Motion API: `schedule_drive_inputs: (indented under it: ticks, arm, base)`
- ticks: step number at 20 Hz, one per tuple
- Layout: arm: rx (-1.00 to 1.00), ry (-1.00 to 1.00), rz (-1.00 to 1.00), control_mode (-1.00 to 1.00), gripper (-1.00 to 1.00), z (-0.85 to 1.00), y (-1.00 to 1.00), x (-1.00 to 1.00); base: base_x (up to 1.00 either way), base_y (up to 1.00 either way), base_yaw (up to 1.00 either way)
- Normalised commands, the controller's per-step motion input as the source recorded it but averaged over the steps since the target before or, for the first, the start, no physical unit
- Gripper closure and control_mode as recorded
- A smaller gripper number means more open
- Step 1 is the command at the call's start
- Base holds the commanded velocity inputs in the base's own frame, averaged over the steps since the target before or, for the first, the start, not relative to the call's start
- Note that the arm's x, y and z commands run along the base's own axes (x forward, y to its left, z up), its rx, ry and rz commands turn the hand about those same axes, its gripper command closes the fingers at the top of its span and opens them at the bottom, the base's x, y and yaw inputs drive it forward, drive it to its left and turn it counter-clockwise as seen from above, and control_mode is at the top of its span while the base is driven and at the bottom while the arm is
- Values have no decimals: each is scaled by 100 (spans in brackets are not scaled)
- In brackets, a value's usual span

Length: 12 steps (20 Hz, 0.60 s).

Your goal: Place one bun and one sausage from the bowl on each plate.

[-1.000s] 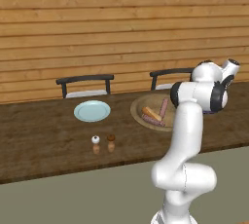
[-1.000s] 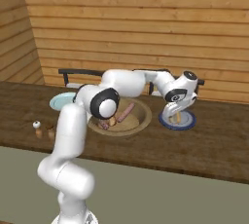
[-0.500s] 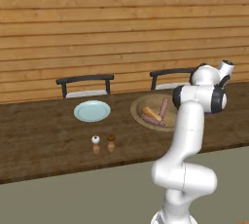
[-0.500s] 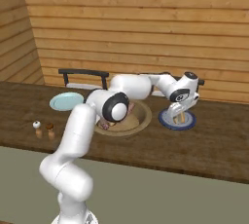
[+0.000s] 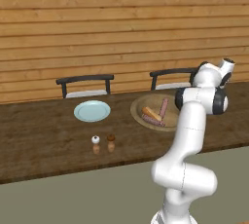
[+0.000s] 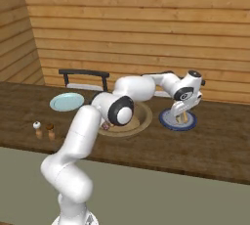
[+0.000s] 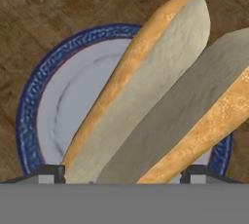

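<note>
The fingers [image 6: 182,117] hang over a white plate with a dark blue rim [image 6: 168,122] on the right of the wooden desk [image 6: 205,143], spread wide with a split bun [image 7: 160,96] standing between them. In the hand view the bun's 2 halves rise from between the 2 dark tips, pale cut faces and golden crust, tilted over the blue-rimmed plate [image 7: 36,101] — the tips sit at either side of the bun's lower end, though whether they press on it or have let go I cannot tell. In the right base view the bun [image 6: 184,118] shows as a small tan shape over the plate's middle.

The bowl [image 5: 141,107], tan and thick-rimmed, lies on the desk just left of the arm in the left base view; in it lie 2 sausages [image 5: 164,107] and 1 bun [image 5: 151,114]. The pale blue plate [image 5: 92,111] sits bare, well apart to the left of the bowl. Nearer the desk's front edge stand 2 small shakers — 1 white-topped [image 5: 96,140], 1 brown-topped [image 5: 111,139] — just beside each other. 2 dark chair backs [image 5: 85,80] rise behind the desk against the plank wall.
</note>
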Motion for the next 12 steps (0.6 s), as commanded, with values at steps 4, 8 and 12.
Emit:
schedule_drive_inputs:
  ticks: [4, 8, 12]
  arm:
    - [-7, 0, 1, -100, -100, 4, 14, -23]
    - [-9, 0, 0, -100, -100, 27, 17, -15]
    - [-1, -12, 0, -100, -100, 51, 20, -94]
  base:
    - [0, 0, 0]
    - [0, 0, 0]
    - [0, 0, 0]
